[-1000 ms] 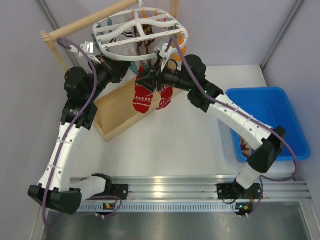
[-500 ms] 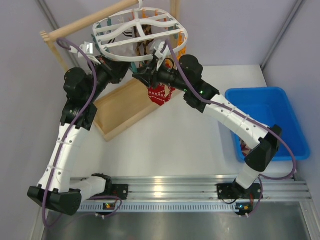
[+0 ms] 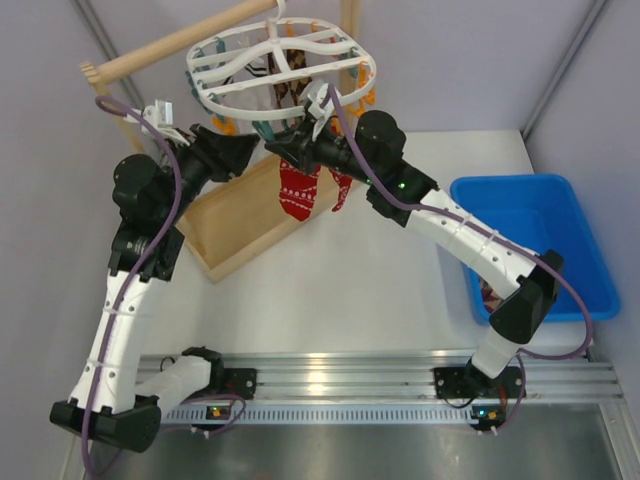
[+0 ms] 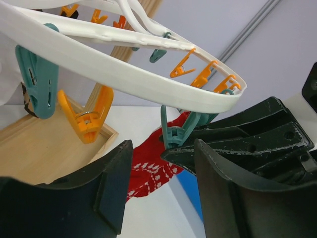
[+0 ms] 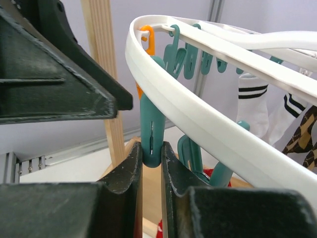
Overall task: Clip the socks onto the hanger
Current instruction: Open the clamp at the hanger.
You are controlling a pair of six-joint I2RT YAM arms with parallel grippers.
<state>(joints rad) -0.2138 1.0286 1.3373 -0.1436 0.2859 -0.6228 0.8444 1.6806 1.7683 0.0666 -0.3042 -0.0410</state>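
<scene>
Socks (image 3: 293, 190), red with white dots, hang under the near rim of the hanger (image 4: 124, 69), above the wooden tray's right end. The right gripper (image 5: 151, 152) pinches a teal clip (image 5: 150, 126), apparently to work its bite. The left gripper (image 4: 162, 158) hovers spread and empty.

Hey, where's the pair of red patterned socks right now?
Top view, centre-left: the pair of red patterned fabric socks hangs under the near rim of the white plastic oval hanger, over the light wooden tray's right end.
</scene>
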